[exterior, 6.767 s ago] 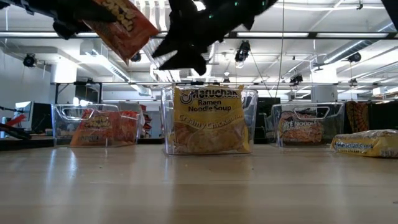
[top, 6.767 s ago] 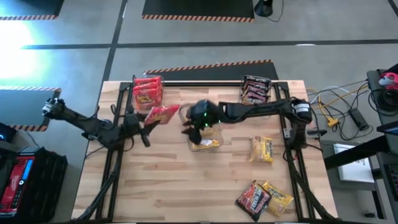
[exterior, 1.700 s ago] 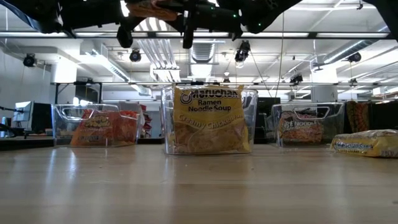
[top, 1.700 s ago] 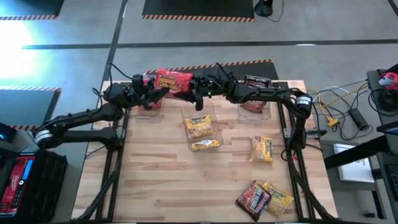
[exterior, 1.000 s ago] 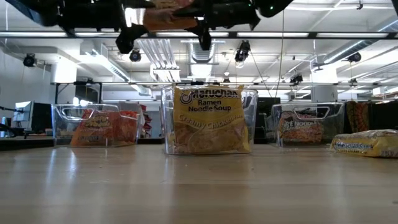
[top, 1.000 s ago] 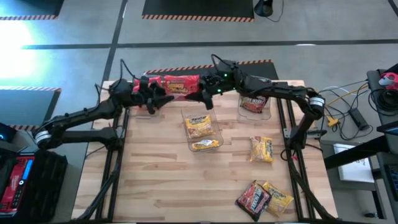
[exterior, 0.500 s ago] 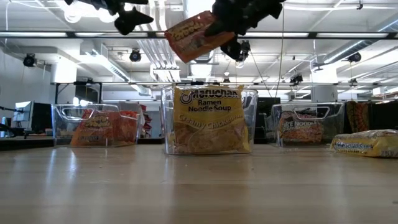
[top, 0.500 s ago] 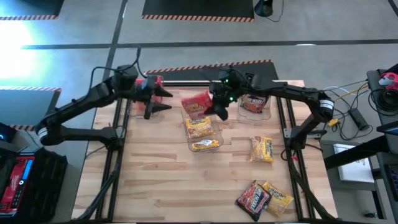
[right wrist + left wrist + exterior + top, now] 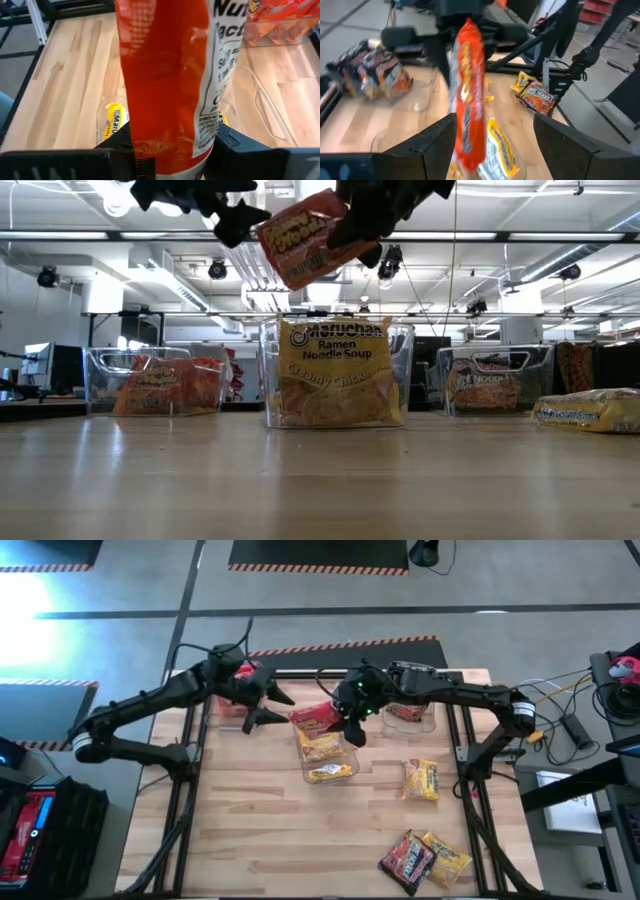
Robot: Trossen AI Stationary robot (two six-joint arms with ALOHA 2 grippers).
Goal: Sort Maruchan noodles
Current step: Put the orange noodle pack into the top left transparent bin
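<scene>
One red crinkly plastic ramen packet (image 9: 314,718) is clamped in the right gripper (image 9: 349,720), held in the air at upper centre of the high view, above the middle clear plastic bin (image 9: 325,752). The left gripper (image 9: 273,707) is spread wide and empty, just left of the packet, apart from it. Three bins are counted: left bin (image 9: 152,381) with red packets, middle with two yellow packets, right bin (image 9: 494,379) with dark packets. Three loose packets are seen on the wooden table (image 9: 250,830): yellow packet (image 9: 421,780) at right, one dark (image 9: 406,858) and one yellow (image 9: 446,856) at lower right.
</scene>
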